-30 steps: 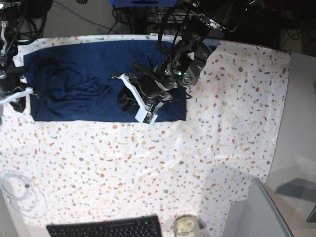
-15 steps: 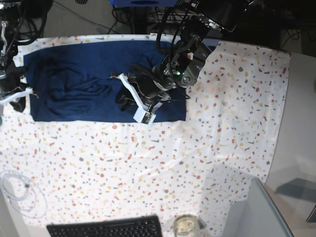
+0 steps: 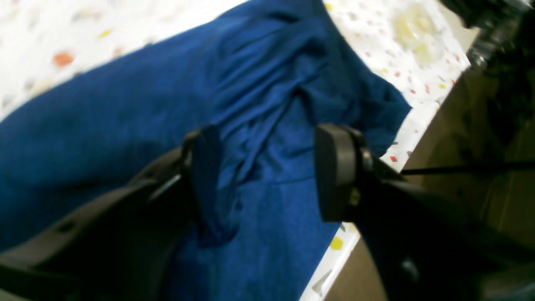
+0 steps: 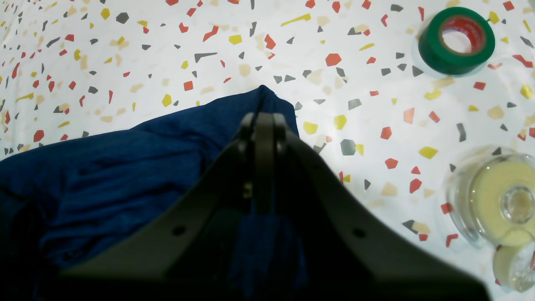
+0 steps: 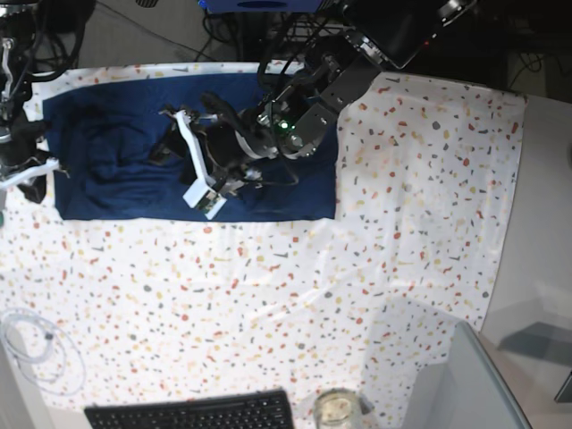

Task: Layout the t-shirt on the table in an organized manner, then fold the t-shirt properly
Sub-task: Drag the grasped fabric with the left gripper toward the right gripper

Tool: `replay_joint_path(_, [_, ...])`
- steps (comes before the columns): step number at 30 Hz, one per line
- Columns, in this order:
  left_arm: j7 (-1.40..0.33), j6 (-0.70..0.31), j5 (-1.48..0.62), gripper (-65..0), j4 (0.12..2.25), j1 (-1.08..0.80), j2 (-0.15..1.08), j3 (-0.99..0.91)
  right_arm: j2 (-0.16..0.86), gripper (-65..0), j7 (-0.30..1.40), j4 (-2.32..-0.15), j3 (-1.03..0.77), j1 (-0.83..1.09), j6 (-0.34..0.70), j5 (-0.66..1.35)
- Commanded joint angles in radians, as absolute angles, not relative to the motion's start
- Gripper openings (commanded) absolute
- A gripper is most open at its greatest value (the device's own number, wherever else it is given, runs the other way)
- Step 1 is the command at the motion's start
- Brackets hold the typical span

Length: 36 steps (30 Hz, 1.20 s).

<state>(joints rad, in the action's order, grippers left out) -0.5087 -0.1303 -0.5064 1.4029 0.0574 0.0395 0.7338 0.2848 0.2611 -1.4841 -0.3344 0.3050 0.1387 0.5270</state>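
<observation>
Leftward across the t-shirt [image 5: 116,152] the left gripper [image 5: 183,147] has swung, jaws now apart; right gripper [image 4: 264,125] hovers shut above the shirt's corner beside green tape [image 4: 456,40].

Base view: even overhead light, sharp, bkgd beyond tabletop [image 5: 420,179] dark. Left wrist view: motion blur throughout, tabletop blown out w/ glare top left. Right wrist view: bright, crisp; t-shirt [image 4: 125,167] goes near-black at bottom left.

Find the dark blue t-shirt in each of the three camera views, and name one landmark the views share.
Base: the t-shirt lies flat at the upper left, under the left arm.
Left wrist: it fills the picture's left and centre, behind the open left claw.
Right wrist: it covers the lower left, beside the shut right claw.
Shared landmark: the flecked white table.
</observation>
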Motion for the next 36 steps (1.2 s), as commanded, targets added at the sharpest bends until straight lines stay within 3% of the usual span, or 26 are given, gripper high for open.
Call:
replay_joint_path(1, [-0.489,-0.139,-0.518,-27.0,1.425,0.07,0.03,0.742,0.303,-65.0,0.236,-1.498,-0.343,0.297,0.142,0.533])
replay_joint_path(5, [-0.489,-0.139,-0.518,-27.8,1.471,0.071,0.035,0.745,0.303,-65.0,0.236,-1.498,-0.344,0.297,0.142,0.533])
replay_joint_path(7, [-0.489,-0.137,-0.518,-32.6,1.518,0.062,0.059,0.722,0.303,-65.0,0.236,-1.498,-0.344,0.297,0.142,0.533])
replay_joint_path(11, [-0.513,-0.127,-0.509,-65.0,1.595,-0.039,0.108,0.565,0.303,-65.0,0.236,-1.498,-0.344,0.3,0.142,0.533])
replay_joint_path(17, [-0.552,0.03,-0.507,-65.0,1.638,-0.107,0.173,0.41,0.305,-65.0,0.236,-1.498,-0.344,0.309,0.142,0.533])
replay_joint_path(36, [-0.587,0.033,-0.515,-65.0,1.583,-0.101,0.191,0.605,0.303,-65.0,0.236,-1.498,-0.343,0.308,0.142,0.533])
